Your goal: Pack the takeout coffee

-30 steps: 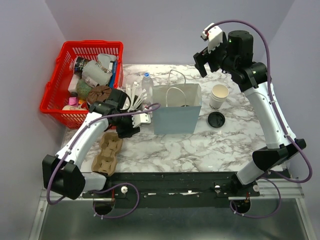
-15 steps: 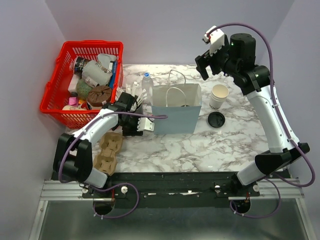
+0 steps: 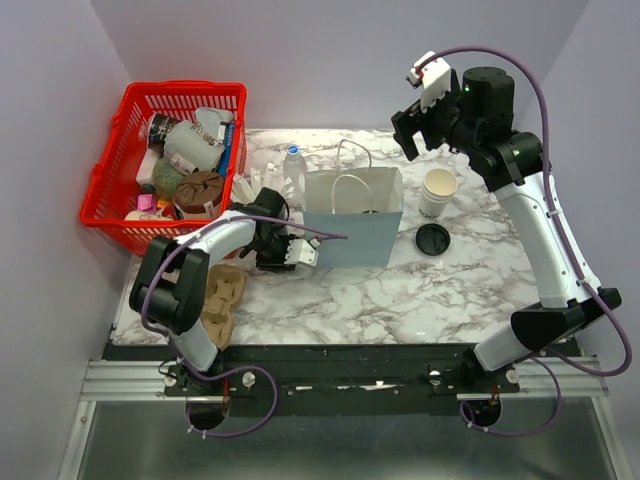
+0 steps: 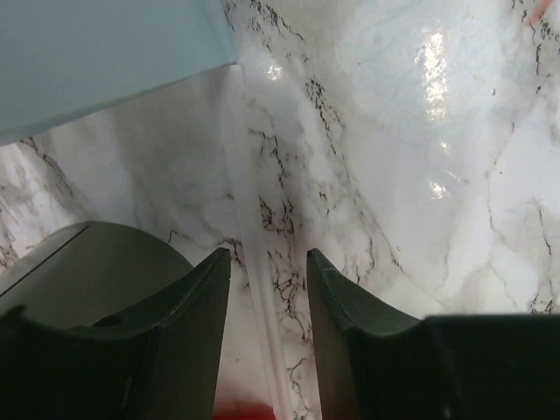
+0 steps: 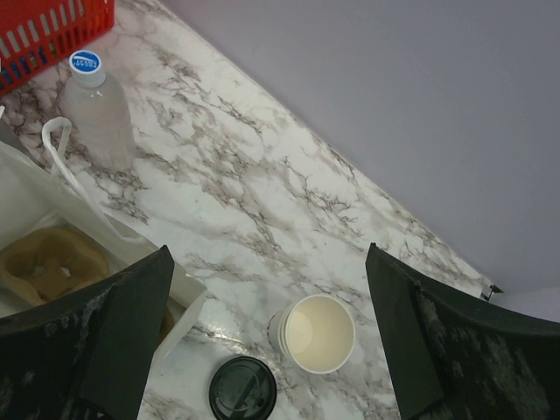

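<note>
The takeout coffee is a stack of cream paper cups (image 3: 438, 190) standing open and empty, with its black lid (image 3: 432, 238) flat on the marble in front of it. Both also show in the right wrist view, the cups (image 5: 319, 334) and the lid (image 5: 242, 388). My right gripper (image 3: 420, 130) hangs high above them, wide open and empty (image 5: 269, 254). My left gripper (image 3: 300, 250) is low by the front left corner of the blue paper bag (image 3: 352, 215). In the left wrist view the left gripper (image 4: 268, 255) is partly open, astride a white straw (image 4: 243, 192), with a gap on each side.
A red basket (image 3: 165, 165) of oddments sits at the back left. A water bottle (image 3: 293, 165) stands behind the bag, a grey cup (image 4: 87, 271) beside my left fingers. A cardboard cup carrier (image 3: 222, 300) lies at the front left. Something brown (image 5: 52, 262) lies inside the bag.
My left arm has lowered its gripper towards the table and a little right, to the bag's front left corner, and its jaws have narrowed. The right arm has barely moved.
</note>
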